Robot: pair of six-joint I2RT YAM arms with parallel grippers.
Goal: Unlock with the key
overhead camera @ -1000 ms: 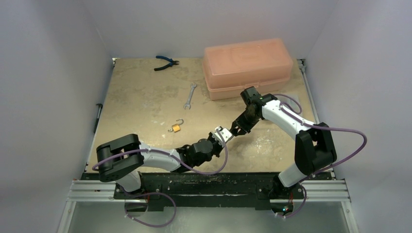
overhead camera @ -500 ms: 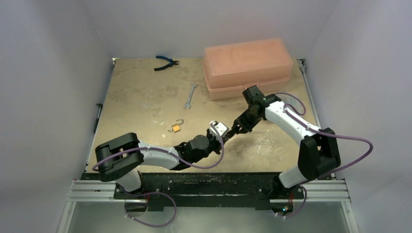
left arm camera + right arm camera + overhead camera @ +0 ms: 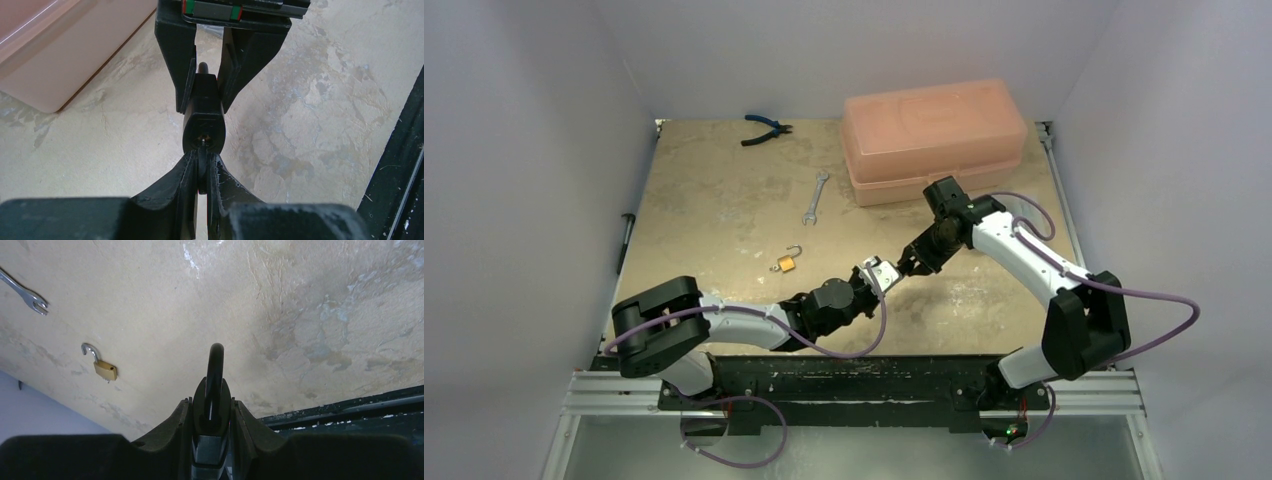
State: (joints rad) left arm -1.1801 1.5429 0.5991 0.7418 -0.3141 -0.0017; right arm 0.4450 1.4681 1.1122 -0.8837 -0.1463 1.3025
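Observation:
My right gripper (image 3: pixel 911 264) is shut on a black padlock (image 3: pixel 214 390) and holds it above the table, shackle pointing towards the right wrist camera. My left gripper (image 3: pixel 882 273) faces it, shut on a thin dark key (image 3: pixel 202 172). In the left wrist view the key's tip sits in the keyhole at the bottom of the black padlock (image 3: pixel 202 112), between the right gripper's fingers (image 3: pixel 181 75). The left fingertips (image 3: pixel 186 170) press the key from both sides, just short of the lock body.
A small brass padlock (image 3: pixel 787 262) with its shackle open lies on the table left of the grippers; it also shows in the right wrist view (image 3: pixel 105 369). A wrench (image 3: pixel 815 197), blue-handled pliers (image 3: pixel 767 128) and a pink plastic box (image 3: pixel 934 135) lie farther back.
The grippers stay joined at the padlock. The left gripper rose slightly towards the back, then came back a little. The right arm's elbow swung to the right.

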